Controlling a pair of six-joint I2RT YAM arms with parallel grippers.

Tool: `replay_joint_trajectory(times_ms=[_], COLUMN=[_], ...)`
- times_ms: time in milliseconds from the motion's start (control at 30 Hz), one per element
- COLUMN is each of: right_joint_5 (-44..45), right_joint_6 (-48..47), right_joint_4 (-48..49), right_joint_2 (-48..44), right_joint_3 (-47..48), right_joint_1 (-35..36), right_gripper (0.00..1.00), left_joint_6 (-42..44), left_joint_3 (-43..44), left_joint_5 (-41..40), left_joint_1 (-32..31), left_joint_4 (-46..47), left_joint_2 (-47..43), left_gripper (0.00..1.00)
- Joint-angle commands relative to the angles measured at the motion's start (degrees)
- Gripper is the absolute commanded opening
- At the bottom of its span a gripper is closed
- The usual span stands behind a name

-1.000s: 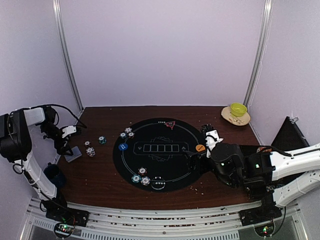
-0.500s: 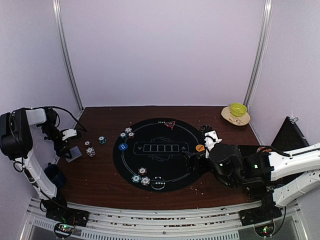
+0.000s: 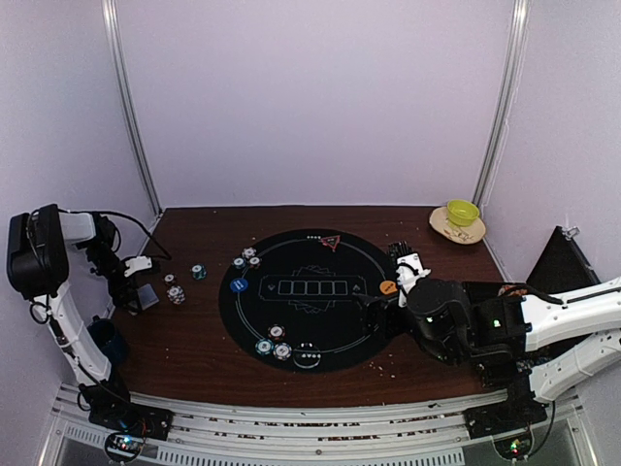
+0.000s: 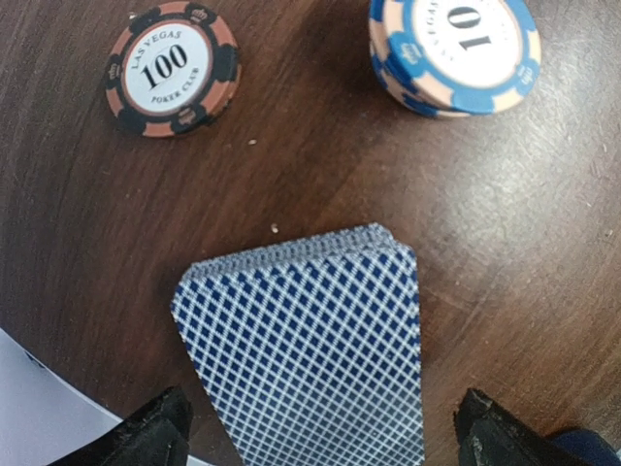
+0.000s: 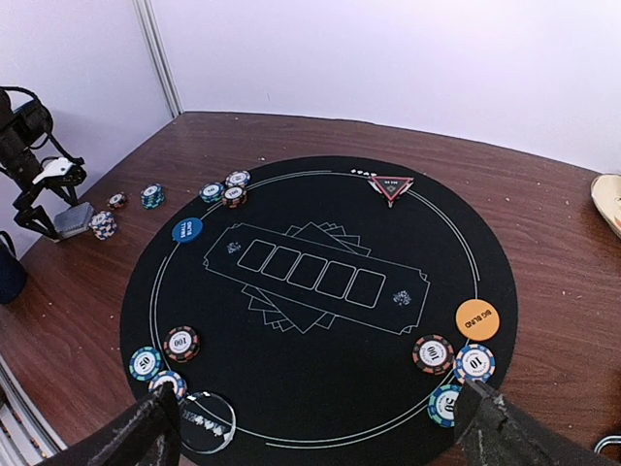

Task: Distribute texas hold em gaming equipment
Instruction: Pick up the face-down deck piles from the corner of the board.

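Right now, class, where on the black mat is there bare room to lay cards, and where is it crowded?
Bare: between the card outlines and red triangle marker; between the outlines and clear disc. Crowded: chips by the orange button.

A booth of plain pale lilac walls (image 3: 310,97) around a dark brown wooden table (image 3: 194,340).

Two slim silver metal uprights stand in the back corners, one on the left (image 3: 131,107) and one on the right (image 3: 500,107), both leaning slightly outward towards the top. A ribbed aluminium rail (image 3: 310,427) runs along the table's near edge. The light is soft and even, leaving a dull sheen on the wood grain.
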Motion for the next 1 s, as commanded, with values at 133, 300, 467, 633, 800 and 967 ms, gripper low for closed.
replay_joint_trajectory(times_ms=[133,300,467,633,800,967], right_joint_5=[-0.2,-0.1,0.0,0.1,0.2,-0.1], right_joint_6=[-0.6,-0.7,-0.8,-0.8,-0.9,-0.8], right_joint_4=[1.0,1.0,1.0,1.0,1.0,0.9], right_joint_2=[-0.7,-0.7,-0.6,-0.6,-0.8,-1.1], right_joint_3=[-0.9,-0.9,-0.8,-0.9,-0.9,-0.9], right_joint_1=[0.3,0.4,0.3,0.3,0.3,0.3], right_gripper=[1.00,1.00,1.00,1.00,1.00,1.00], left_joint_6=[-1.7,-2.7,-3.7,-5.4,-7.4,-7.7], left_joint_3=[1.4,1.7,1.4,0.7,-2.4,-5.5], left_joint_5=[0.3,0.3,-0.1,-1.6,-3.7,-4.4], left_joint_1=[0.5,0.3,-0.4,-1.3,-2.0,-2.0], left_joint_4=[0.8,1.2,1.6,2.4,4.9,6.9], left_joint_2=[2.4,3.7,4.7,4.9,3.1,1.1], left_gripper=[0.98,0.98,0.98,0.98,0.98,0.98])
